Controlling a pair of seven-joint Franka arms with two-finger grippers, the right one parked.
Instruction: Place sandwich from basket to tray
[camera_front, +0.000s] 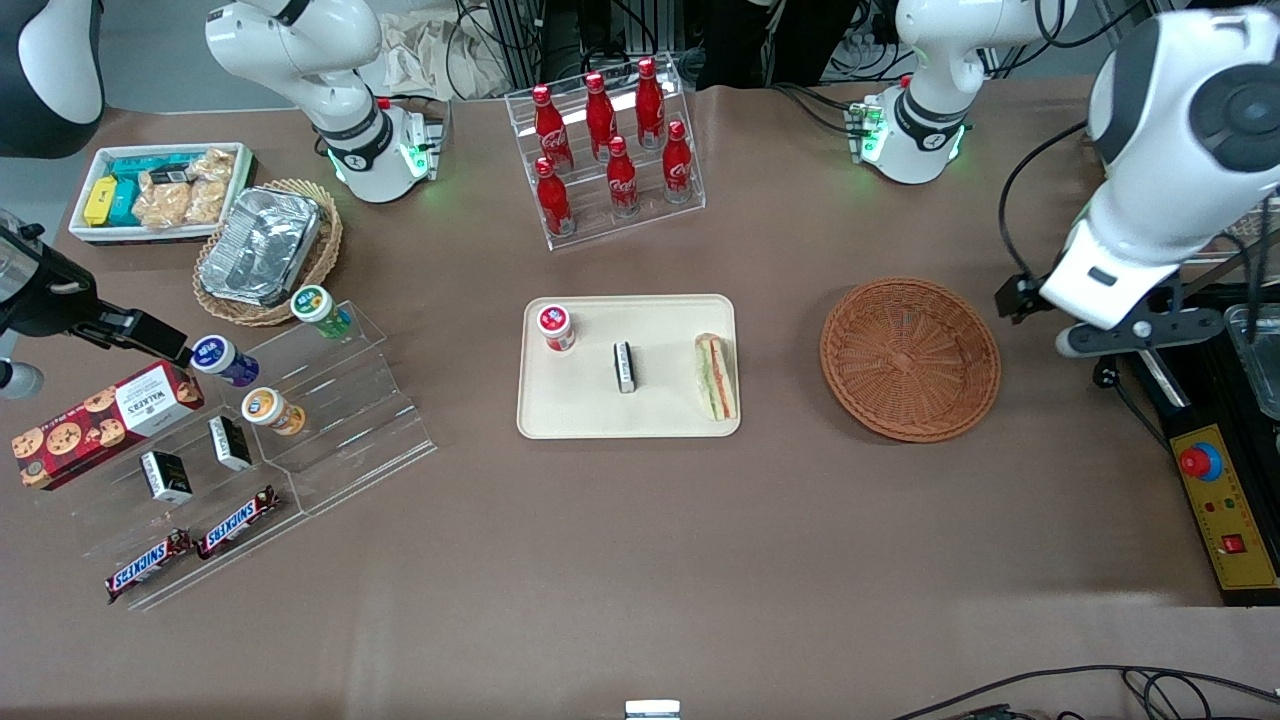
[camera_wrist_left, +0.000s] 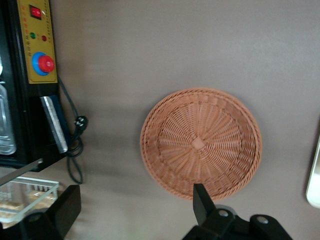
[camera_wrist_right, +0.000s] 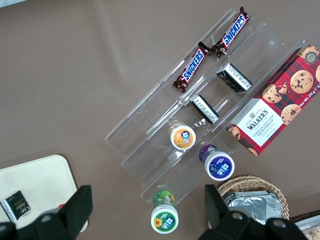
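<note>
A brown table fills the front view, and at its centre the sandwich (camera_front: 716, 376) lies on the tray (camera_front: 640, 415) at that tray's right edge, its long axis running up and down the frame with the layered filling face showing. The basket (camera_front: 909, 358), just right of the tray, holds nothing. The gripper (camera_wrist_left: 135, 210) hovers beside the basket toward the frame's right, fingers apart and empty, and nothing has been placed in the basket yet.

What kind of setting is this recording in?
Probably a robot lab staged as a snack counter: Coca-Cola bottles on an acrylic rack, sandwich on the tray, open gripper beside the empty basket.
</note>
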